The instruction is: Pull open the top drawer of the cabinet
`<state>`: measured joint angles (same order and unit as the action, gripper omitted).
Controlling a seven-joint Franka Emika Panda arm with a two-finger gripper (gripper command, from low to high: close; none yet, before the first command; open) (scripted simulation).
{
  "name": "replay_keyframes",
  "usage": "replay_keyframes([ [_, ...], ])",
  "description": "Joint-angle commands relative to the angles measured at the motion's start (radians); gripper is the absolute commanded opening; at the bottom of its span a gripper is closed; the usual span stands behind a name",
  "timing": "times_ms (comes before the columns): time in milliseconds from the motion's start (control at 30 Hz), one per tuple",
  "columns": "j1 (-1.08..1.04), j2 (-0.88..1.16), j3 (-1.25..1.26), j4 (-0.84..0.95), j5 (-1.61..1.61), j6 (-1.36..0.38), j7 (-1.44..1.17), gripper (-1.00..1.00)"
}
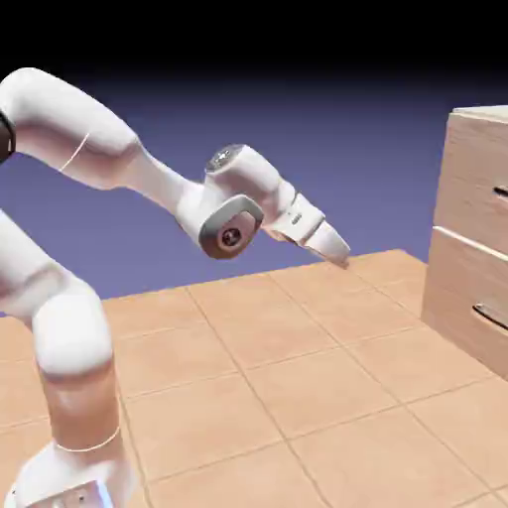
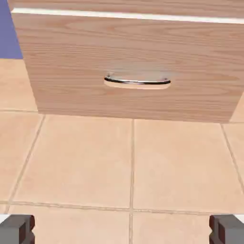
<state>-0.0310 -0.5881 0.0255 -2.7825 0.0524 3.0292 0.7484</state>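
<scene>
The cabinet (image 1: 474, 124) stands at the exterior view's right edge, light wood grain, cut off by the frame. Its top drawer (image 1: 472, 189) is the upper panel, flush and closed, with a bit of dark handle (image 1: 501, 192) at the frame edge. My gripper (image 1: 339, 255) hangs in mid-air well left of the cabinet, angled down toward it. In the hand view my gripper (image 2: 122, 229) is open, its grey fingertips (image 2: 17, 229) far apart with only floor between them. That view shows the lower drawer front (image 2: 71, 62) with its bar handle (image 2: 137, 81). Only a strip of the top drawer (image 2: 128, 5) shows above the seam.
A tan tiled surface (image 1: 298, 397) lies between the arm and the cabinet. The second drawer (image 1: 466, 293) sits below the top one, down to the tiles, with its own dark handle (image 1: 491, 317).
</scene>
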Motion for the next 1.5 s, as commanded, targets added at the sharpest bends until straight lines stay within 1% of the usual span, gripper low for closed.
replay_keyframes([
  [0,-0.036,-0.015,0.021,0.023,0.044,-0.006,0.006,1.0],
  [1467,-1.604,-0.674,0.951,1.027,1.957,-0.29,0.275,1.0],
])
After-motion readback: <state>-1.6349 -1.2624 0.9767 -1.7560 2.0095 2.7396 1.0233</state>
